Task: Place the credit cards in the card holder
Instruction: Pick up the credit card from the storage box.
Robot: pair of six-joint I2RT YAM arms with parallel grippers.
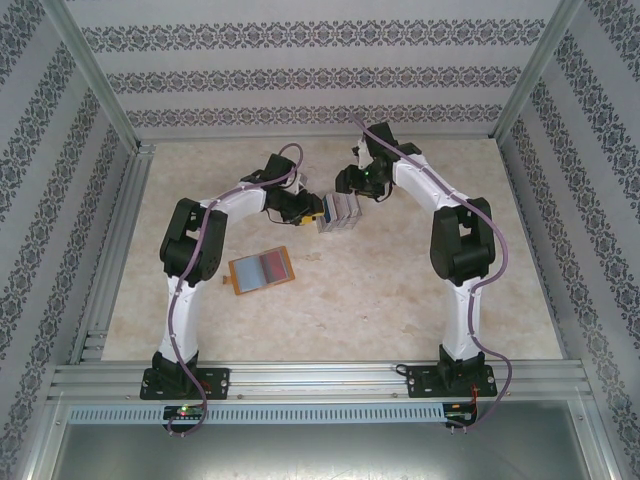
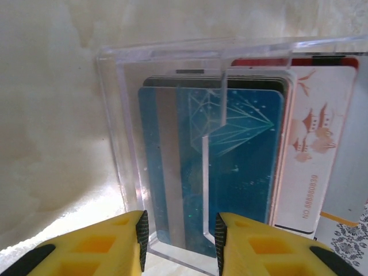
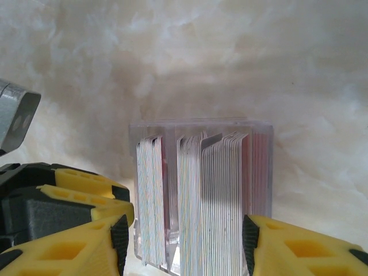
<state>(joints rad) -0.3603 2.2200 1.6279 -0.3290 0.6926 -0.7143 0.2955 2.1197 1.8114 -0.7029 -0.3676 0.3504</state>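
The credit cards [image 3: 215, 195] stand on edge, packed in a clear acrylic box [image 1: 338, 212] at the table's middle back. A blue card [image 2: 241, 167] faces my left wrist camera, with a white card [image 2: 313, 149] and a red card [image 2: 322, 61] behind it. My left gripper [image 2: 179, 241] is open at the box's near edge, its pads apart over the blue card's lower end. From the other side my right gripper [image 3: 184, 244] is open, its pads flanking the card stack without touching it. The card holder [image 1: 262, 270] lies open and flat on the table, to the left and nearer.
The clear box's wall [image 2: 115, 115] rises in front of the cards. My left gripper's yellow fingers [image 3: 80, 195] sit close beside the right gripper. Aluminium frame posts and patterned walls enclose the marble-look table [image 1: 400, 290].
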